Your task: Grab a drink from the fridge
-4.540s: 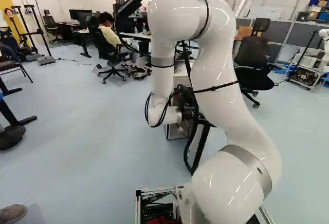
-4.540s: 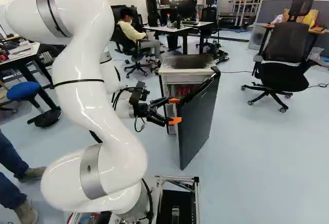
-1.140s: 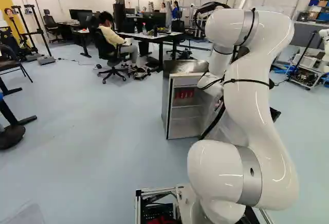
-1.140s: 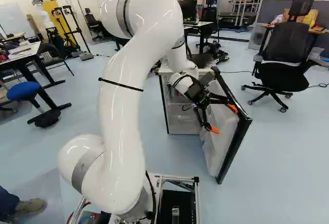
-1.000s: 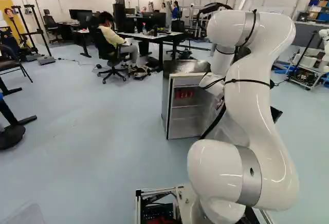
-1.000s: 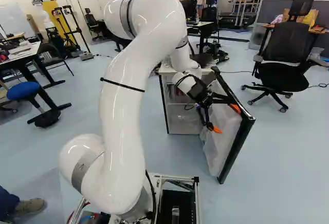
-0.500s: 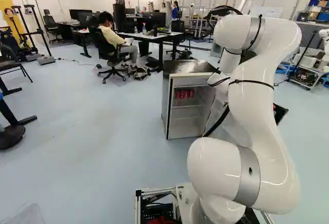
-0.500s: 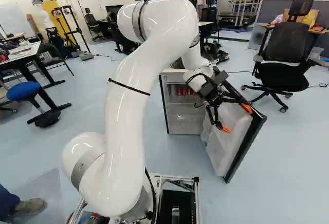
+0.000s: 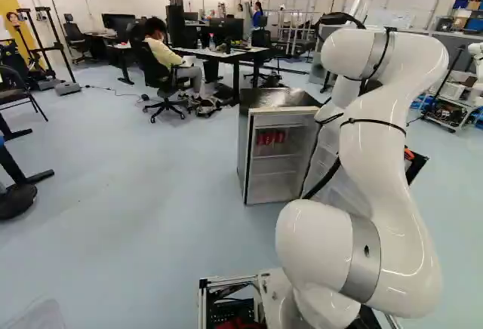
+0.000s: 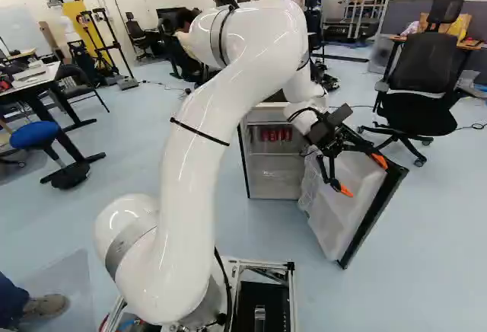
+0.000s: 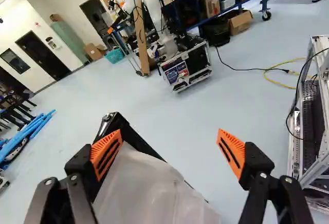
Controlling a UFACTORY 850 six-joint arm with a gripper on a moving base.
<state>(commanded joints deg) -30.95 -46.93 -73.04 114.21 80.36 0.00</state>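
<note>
My gripper is open at the fridge door, on its inner side, in the right base view. In the wrist view the gripper has its fingers wide apart. The door's pale inner panel lies under and between them, one finger close by the door's black edge; whether they touch I cannot tell. Nothing is gripped. The small fridge stands with its door swung wide. Red cans stand together on its upper shelf, seen also as red cans in the right base view.
Black office chair stands beyond the door to its right. A desk with a seated person is behind the fridge. Another robot on a cart and a metal frame show in the wrist view.
The door has swung much wider, moving right with my gripper in the right base view. My arm has shifted right and uncovered the fridge's inside and cans. The base has stayed put.
</note>
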